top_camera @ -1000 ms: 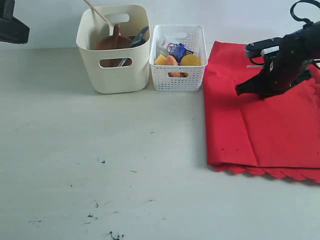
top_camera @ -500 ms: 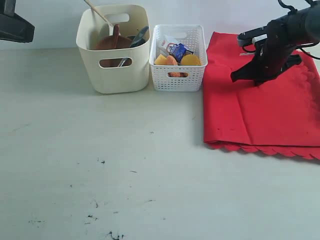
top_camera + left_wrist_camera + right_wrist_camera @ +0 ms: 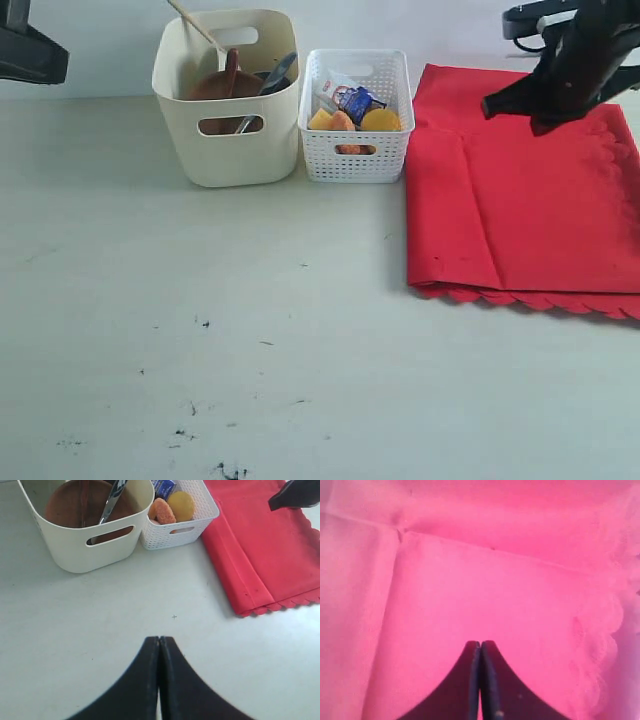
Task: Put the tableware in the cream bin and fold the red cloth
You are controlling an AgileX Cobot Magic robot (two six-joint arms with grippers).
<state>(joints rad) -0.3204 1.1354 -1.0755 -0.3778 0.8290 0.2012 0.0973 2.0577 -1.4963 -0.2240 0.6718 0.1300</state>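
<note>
Left gripper: jaws pressed together, holding nothing, over the bare table. Right gripper: jaws pressed together, holding nothing, over the red cloth, which lies folded flat just right of the white lattice basket. The cream bin, left of the basket, contains the brown plate and long-handled utensils. Print on the blue-and-white carton is illegible.
</note>
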